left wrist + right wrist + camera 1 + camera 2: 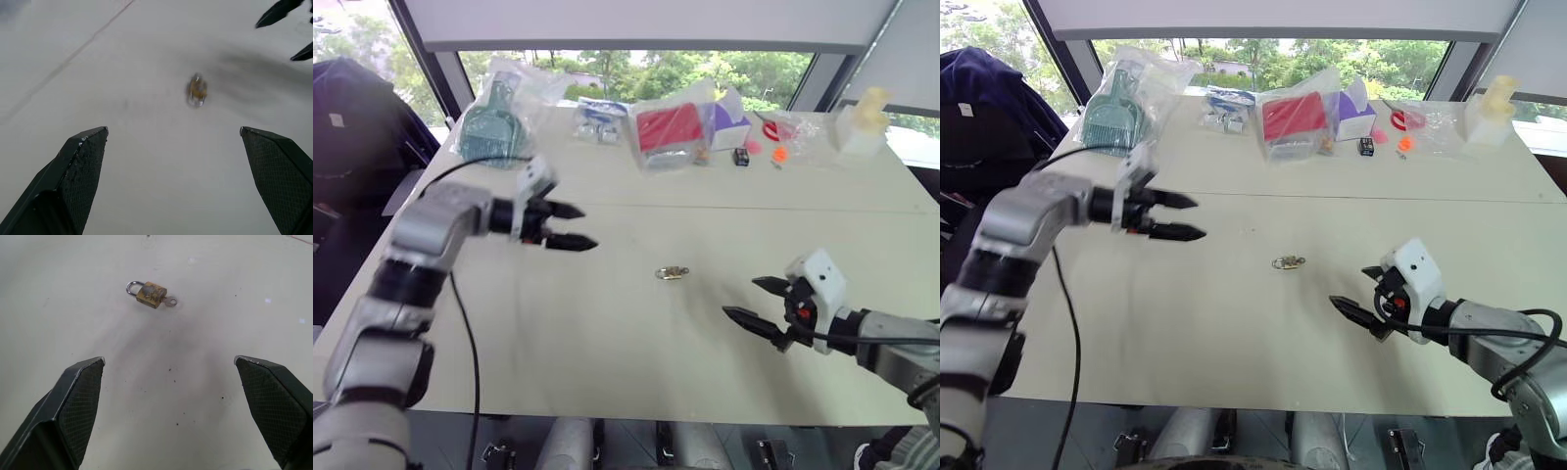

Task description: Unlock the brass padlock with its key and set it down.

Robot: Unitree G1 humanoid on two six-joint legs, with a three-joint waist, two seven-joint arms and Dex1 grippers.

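The padlock lay flat on the table near the middle of the frame, and the key stuck out of its bottom end. The left gripper was in the air at the left of the frame, wide open and holding nothing. The right gripper was at the lower right, well above the table, also wide open and empty, and both pointed in toward the padlock but stayed apart from it.

Lab-like room: worktable, bagged test items
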